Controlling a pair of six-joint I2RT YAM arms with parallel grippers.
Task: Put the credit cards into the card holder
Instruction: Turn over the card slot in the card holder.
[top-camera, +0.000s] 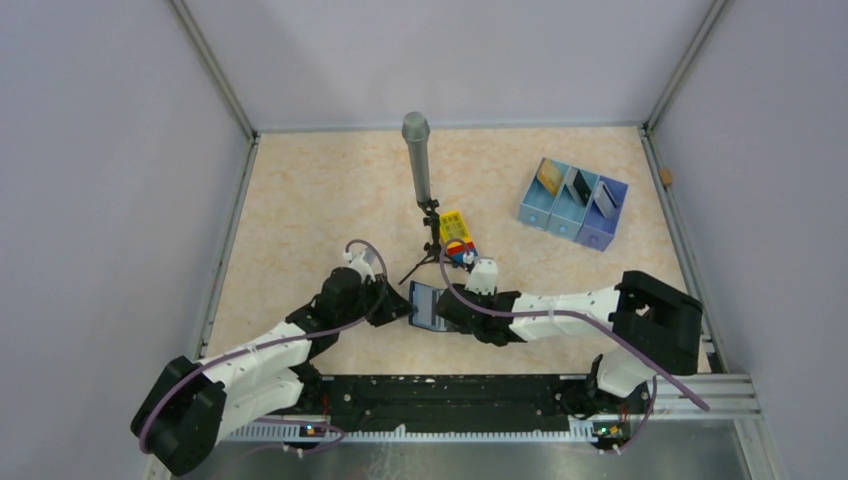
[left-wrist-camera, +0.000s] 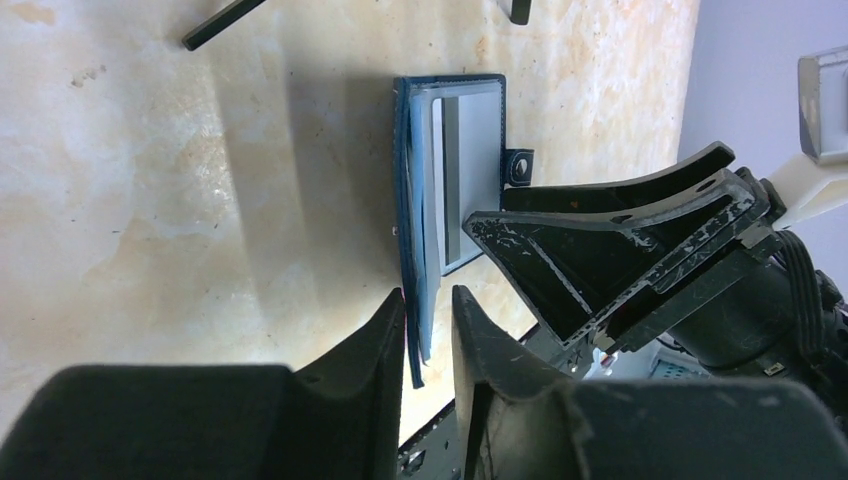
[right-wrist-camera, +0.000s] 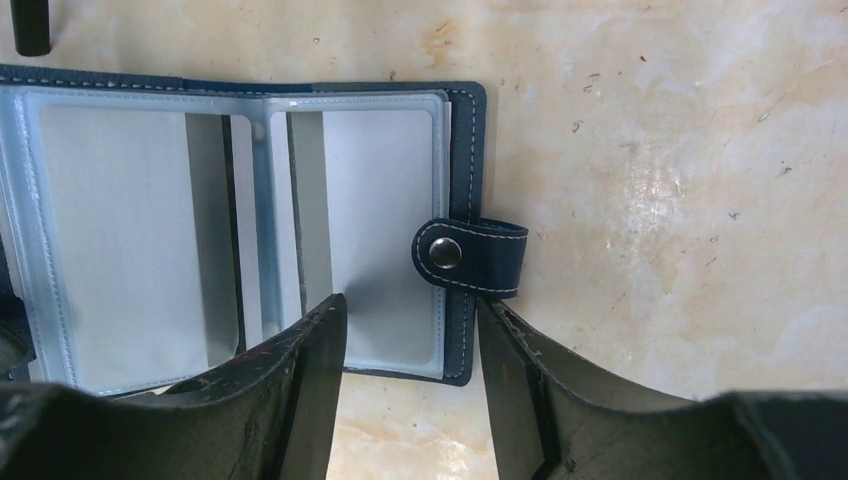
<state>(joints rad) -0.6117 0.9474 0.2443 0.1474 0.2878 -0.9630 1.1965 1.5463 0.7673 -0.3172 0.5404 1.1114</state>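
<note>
Beige table (top-camera: 300, 200): card holder (top-camera: 428, 306) lies open between the grippers, cards visibly loaded.
Left gripper (left-wrist-camera: 428, 330) straddles its cover, jaws slightly apart. Right gripper (right-wrist-camera: 410, 350) stands partly closed over the snap tab (right-wrist-camera: 468, 256). Credit cards sit in the holder's pockets.
</note>
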